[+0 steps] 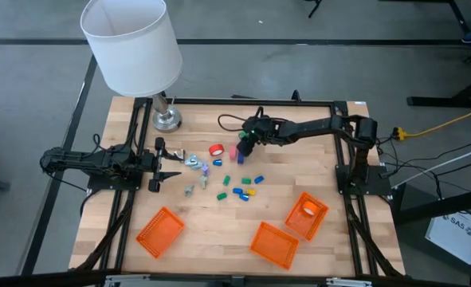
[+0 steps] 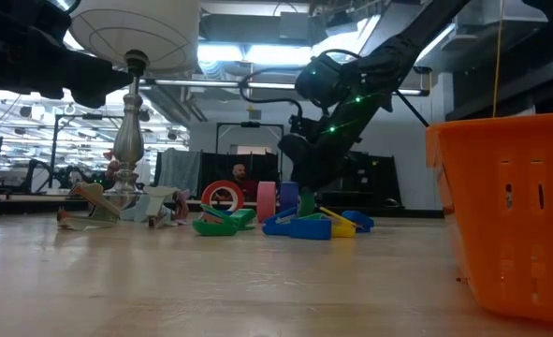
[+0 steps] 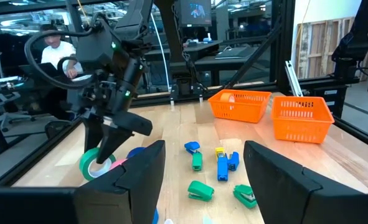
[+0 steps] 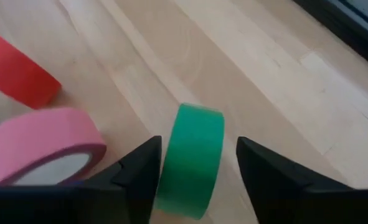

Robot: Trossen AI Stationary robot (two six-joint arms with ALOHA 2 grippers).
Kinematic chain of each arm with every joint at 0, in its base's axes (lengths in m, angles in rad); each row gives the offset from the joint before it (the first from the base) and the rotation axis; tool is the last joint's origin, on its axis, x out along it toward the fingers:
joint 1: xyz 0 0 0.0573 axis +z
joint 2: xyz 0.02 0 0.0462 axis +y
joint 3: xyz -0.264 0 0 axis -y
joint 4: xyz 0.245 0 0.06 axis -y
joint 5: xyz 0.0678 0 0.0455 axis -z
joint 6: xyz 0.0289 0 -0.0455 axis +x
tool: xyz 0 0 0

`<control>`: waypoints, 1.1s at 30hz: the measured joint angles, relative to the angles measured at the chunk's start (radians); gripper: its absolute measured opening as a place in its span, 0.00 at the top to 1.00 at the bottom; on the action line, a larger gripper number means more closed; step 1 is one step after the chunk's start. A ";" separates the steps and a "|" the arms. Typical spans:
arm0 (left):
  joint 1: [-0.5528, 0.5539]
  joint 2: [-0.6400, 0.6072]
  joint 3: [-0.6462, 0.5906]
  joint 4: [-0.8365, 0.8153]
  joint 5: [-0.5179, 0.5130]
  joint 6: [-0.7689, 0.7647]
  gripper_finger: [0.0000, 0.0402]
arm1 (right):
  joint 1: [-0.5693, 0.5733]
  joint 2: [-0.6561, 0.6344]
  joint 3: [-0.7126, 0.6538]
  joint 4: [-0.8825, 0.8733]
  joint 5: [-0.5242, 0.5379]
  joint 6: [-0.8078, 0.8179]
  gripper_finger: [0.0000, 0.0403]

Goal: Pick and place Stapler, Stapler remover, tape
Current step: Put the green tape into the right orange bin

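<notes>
Now five tape rolls point(image 4: 193, 158) (green between fingers point(image 4: 136, 171)); three baskets point(image 1: 159, 232).

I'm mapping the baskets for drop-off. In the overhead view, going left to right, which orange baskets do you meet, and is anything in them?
Left basket, looks empty → middle basket, looks empty → right basket, holding an orange tape roll.
</notes>
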 joint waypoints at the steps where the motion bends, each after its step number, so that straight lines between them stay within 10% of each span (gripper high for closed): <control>1: 0.000 0.000 0.000 0.000 0.000 0.000 0.46 | 0.000 0.000 0.000 -0.003 0.000 0.000 0.53; 8: 0.000 0.000 0.000 0.000 0.000 0.000 0.47 | 0.000 0.000 0.000 -0.034 0.000 -0.001 0.73; 33: 0.000 0.000 0.000 0.000 0.000 0.000 0.46 | 0.025 -0.352 -0.001 -0.149 -0.044 -0.274 0.72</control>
